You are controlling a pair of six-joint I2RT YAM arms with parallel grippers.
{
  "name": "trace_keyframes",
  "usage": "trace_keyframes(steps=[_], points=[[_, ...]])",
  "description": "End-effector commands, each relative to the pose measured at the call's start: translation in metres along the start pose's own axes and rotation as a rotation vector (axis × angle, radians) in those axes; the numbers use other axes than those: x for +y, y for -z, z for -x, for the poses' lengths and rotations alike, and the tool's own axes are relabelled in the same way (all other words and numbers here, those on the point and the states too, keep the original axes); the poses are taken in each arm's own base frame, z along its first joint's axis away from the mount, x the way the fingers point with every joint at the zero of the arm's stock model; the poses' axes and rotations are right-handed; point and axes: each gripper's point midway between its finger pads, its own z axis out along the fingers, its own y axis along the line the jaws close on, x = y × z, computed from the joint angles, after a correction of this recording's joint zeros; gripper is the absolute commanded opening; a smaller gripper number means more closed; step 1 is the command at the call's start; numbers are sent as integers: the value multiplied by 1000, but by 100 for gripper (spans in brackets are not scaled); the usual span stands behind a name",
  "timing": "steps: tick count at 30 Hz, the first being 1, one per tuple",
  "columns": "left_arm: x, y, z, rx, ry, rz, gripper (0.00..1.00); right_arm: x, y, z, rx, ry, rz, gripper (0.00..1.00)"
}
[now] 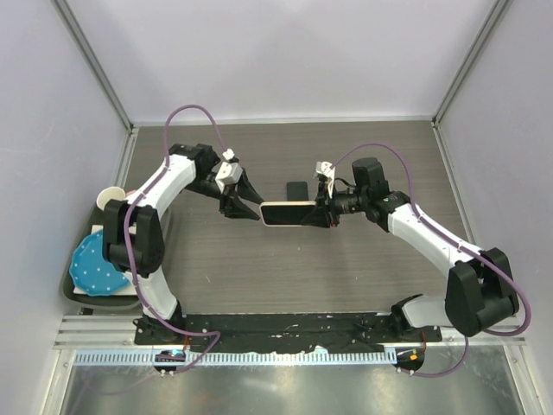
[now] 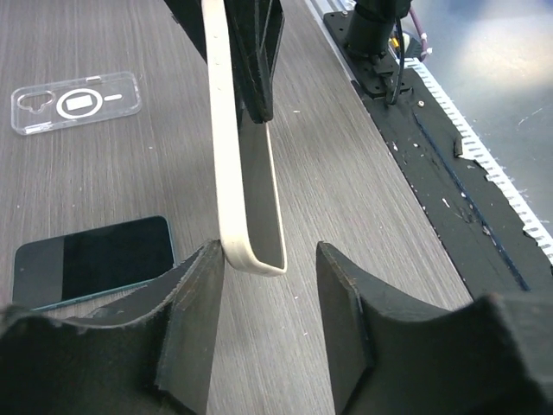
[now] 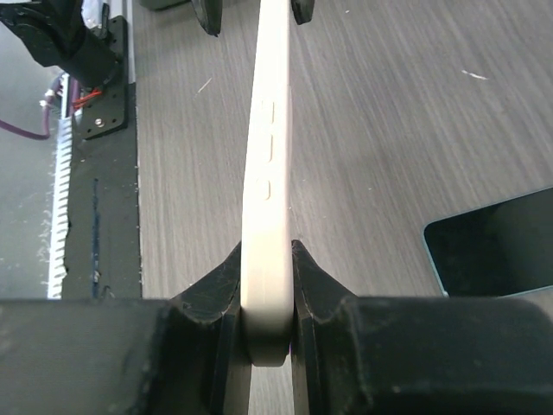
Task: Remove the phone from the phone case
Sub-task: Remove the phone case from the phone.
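Top view: cream, rounded silicone phone case held aloft over grey wood-grain table, spanning gap between arms so both can work it.

Left wrist: left gripper spread wide, straddling case's end, gripping nothing.

Right wrist: right gripper clamped on case as anchor; phone inside indistinct.

White arms, black joints, purple cables
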Motion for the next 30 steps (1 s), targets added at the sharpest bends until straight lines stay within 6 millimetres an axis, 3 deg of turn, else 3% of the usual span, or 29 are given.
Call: trace_keyframes(steps=[1, 6, 14, 15, 16, 17, 25, 30], points=[[-40, 0, 21, -51, 330, -38, 47, -2, 5, 26, -49, 161, -52, 1], [-35, -1, 24, -69, 375, -34, 43, -8, 4, 19, -20, 183, -79, 1], [-29, 14, 36, -91, 344, 18, 54, -3, 10, 18, 9, 230, -71, 1], [-30, 17, 41, -97, 334, 29, 59, -3, 11, 21, 6, 240, -82, 1], [-30, 19, 43, -106, 324, 40, 87, -7, 12, 22, 11, 247, -108, 1], [-28, 24, 46, -118, 312, 61, 99, -6, 15, 26, -1, 267, -122, 1], [-25, 50, 75, -143, 238, 149, 100, -17, 23, 35, -5, 290, -230, 1], [-24, 55, 71, -67, 261, 150, 100, -3, 27, 33, 22, 317, -200, 1]])
